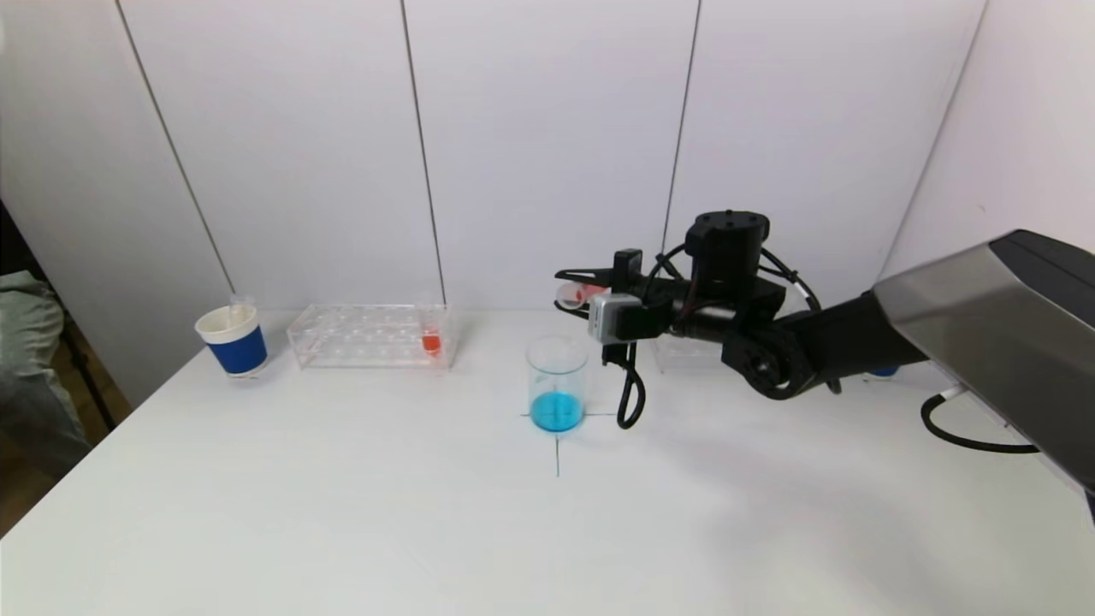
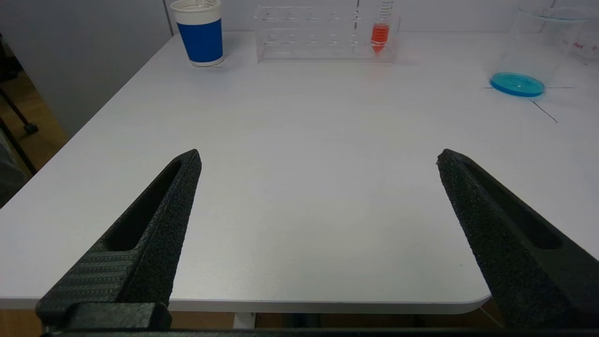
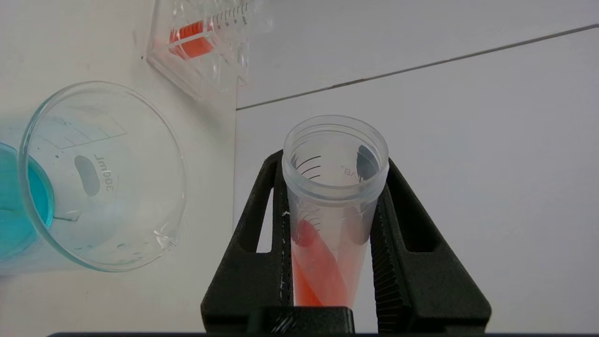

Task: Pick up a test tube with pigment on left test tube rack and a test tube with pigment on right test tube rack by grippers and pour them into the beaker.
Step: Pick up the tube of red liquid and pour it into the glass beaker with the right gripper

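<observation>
Holding a test tube (image 3: 334, 206) sideways above the table (image 1: 342, 513), my right gripper (image 1: 571, 285) is sitting just behind and above the beaker (image 1: 557, 382). I am seeing its jaws clenched on the tube: the two black fingers (image 3: 262, 243) are pressing the tube's tapered body from either side, and the open mouth is projecting past the fingertips. Orange-red pigment is lying along the lower wall of the tilted tube, short of the rim. In the head view the tube's mouth is pointing toward the robot's left, near the beaker's rim but apart from it; I cannot tell whether it is standing directly over the opening.

The beaker is standing upright on a cross mark on the table, with blue liquid lying shallow at its bottom.

The left test tube rack (image 1: 369, 336) is standing at the rear left of the table, carrying one upright tube of orange-red pigment (image 1: 431, 340) at its end nearest the beaker. A blue paper cup (image 1: 232, 340) is standing just beyond the rack's other end.

The right rack is mostly hidden behind my right arm.

My left gripper (image 2: 318, 159) is hovering at the near edge of the table, well apart from everything, its jaws released wide and grasping nothing.
</observation>
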### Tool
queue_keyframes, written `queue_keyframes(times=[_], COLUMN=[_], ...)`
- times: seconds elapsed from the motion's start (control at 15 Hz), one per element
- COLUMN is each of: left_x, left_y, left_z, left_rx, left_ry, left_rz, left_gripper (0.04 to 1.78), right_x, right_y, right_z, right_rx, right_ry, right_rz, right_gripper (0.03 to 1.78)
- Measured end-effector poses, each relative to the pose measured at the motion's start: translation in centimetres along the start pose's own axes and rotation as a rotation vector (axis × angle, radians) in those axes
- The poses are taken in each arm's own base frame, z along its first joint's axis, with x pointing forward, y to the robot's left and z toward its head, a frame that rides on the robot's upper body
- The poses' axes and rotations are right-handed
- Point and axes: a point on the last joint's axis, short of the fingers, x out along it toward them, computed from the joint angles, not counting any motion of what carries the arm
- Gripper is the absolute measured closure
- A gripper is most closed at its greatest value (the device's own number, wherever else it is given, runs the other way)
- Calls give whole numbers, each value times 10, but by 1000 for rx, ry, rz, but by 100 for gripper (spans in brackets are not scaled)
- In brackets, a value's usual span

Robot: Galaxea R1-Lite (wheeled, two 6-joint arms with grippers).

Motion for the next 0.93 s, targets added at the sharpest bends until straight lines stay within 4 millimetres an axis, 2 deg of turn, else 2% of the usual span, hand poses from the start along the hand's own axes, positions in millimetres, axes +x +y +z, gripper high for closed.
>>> queue_keyframes(times=[0.4, 0.93], left_x=[0, 0], left_y=[0, 0], left_z=[0, 0], left_rx=[0, 0], left_ry=[0, 0], left_rz=[0, 0], left_gripper=[6, 6], right_x=[3, 7], right_y=[10, 11], right_z=[-13, -10], right_rx=[-46, -132], right_ry=[53, 89], right_rz=[6, 6], right_gripper=[128, 128])
